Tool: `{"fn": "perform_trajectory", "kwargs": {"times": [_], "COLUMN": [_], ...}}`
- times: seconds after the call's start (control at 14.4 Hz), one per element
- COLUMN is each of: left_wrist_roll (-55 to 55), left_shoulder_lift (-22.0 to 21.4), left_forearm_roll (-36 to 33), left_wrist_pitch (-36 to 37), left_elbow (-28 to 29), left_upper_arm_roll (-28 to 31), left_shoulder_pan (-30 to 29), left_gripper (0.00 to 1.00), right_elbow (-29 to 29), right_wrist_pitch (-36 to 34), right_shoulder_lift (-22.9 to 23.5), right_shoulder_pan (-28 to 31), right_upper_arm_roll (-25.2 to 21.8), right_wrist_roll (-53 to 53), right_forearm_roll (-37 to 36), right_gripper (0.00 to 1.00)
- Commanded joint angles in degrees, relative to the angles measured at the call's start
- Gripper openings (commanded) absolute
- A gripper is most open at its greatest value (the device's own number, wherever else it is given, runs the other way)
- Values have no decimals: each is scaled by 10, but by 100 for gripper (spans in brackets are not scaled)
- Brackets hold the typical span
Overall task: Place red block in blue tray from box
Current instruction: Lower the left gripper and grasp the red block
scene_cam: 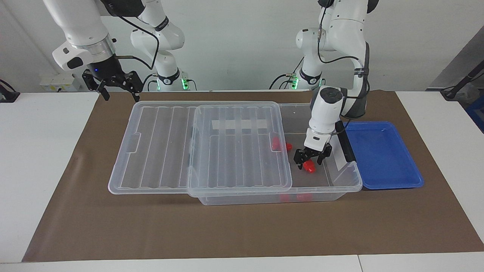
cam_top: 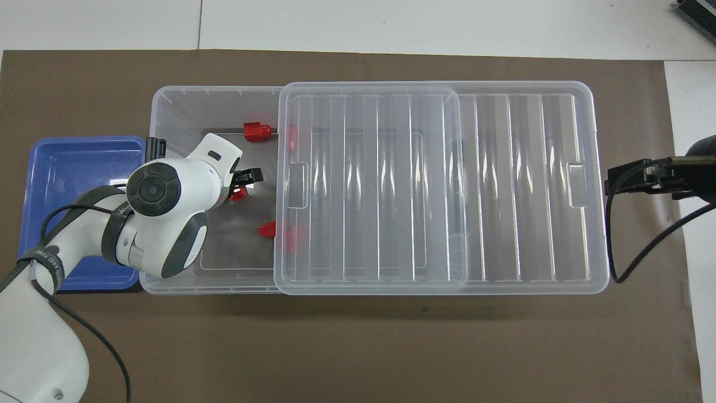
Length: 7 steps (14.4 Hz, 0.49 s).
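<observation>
- Brown matting (scene_cam: 242, 230) covers the white tabletop (scene_cam: 38, 151) under a pale wall.
- The box (scene_cam: 342, 177) lies in the middle, its clear lid (scene_cam: 238, 147) slid toward the right arm's end, leaving the end beside the blue tray (scene_cam: 382, 158) uncovered.
- The left tool (scene_cam: 308, 161) is down inside the box's uncovered end, its fingers open wide at a red block (scene_cam: 310, 166).
- Other red pieces (cam_top: 257, 131) lie on the box floor near the lid's edge.
- The right tool (scene_cam: 117, 85) waits in the air, fingers spread wide, over the matting by the lid's overhanging end.
</observation>
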<state>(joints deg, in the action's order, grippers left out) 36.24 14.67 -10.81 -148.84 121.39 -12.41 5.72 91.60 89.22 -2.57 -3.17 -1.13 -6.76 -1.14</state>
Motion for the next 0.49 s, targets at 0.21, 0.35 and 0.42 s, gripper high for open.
{"fn": "perform_trajectory", "kwargs": {"times": [0.21, 0.35, 0.42], "left_wrist_roll": [15, 15, 15], "left_shoulder_lift": [4, 4, 4], "left_forearm_roll": [-21, -21, -21], "left_wrist_pitch": [-44, -44, -44], "left_elbow": [23, 23, 23], "left_upper_arm_roll": [5, 4, 5], "left_shoulder_pan": [0, 0, 0], "left_gripper": [95, 93, 86], "right_elbow": [-2, -2, -2], "right_wrist_pitch": [-7, -7, -7], "right_shoulder_lift": [1, 1, 1], "right_shoulder_pan": [1, 1, 1], "right_upper_arm_roll": [-2, -2, -2], "right_wrist_roll": [-5, -5, -5], "right_forearm_roll": [6, 6, 6], "right_gripper": [100, 100, 100]}}
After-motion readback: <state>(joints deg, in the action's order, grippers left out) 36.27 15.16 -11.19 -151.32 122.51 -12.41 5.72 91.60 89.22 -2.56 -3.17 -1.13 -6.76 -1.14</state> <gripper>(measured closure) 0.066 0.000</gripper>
